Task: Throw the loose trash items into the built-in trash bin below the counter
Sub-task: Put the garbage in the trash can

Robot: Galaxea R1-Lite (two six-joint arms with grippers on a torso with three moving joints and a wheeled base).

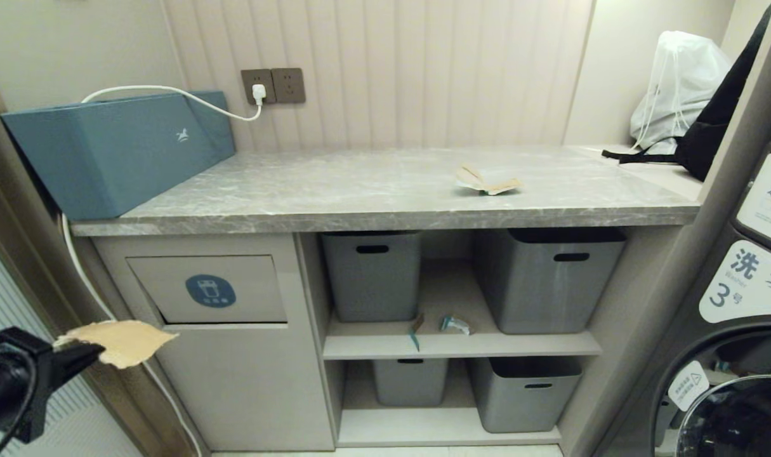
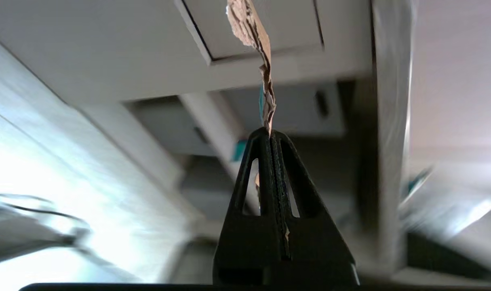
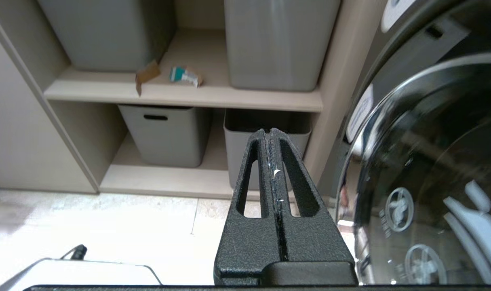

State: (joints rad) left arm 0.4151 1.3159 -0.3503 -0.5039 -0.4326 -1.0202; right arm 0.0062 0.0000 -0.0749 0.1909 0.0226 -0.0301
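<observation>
Torn brown scrap (image 1: 122, 341), ragged edges, matte papery, thin and wavy edge-on, clamped in the left pincer (image 1: 87, 354), jaws pressed flat on one edge; it hangs in front of the bin (image 1: 210, 291), just below the flap's lower left corner, not touching. Bin is a smooth beige cabinet front with a rectangular flap and round blue sticker with white icon, flap tilted slightly ajar at the bottom. Second brown scrap (image 1: 488, 179) lies bent on the worktop (image 1: 360, 190), grey marble-look slab, pale veins, thick front edge. On the upper shelf (image 1: 461, 346), between two grey tubs, a thin teal sliver (image 1: 415, 331) hangs over the shelf's front edge, and a crumpled teal-and-white wrapper (image 1: 455, 324) sits just beside it. Right pincer (image 3: 271, 135) closed, empty, low by the washer door (image 3: 431, 182), glossy dark glass. Teal box (image 1: 118, 149) at the worktop's left end, white bag (image 1: 677, 89) at far right.
</observation>
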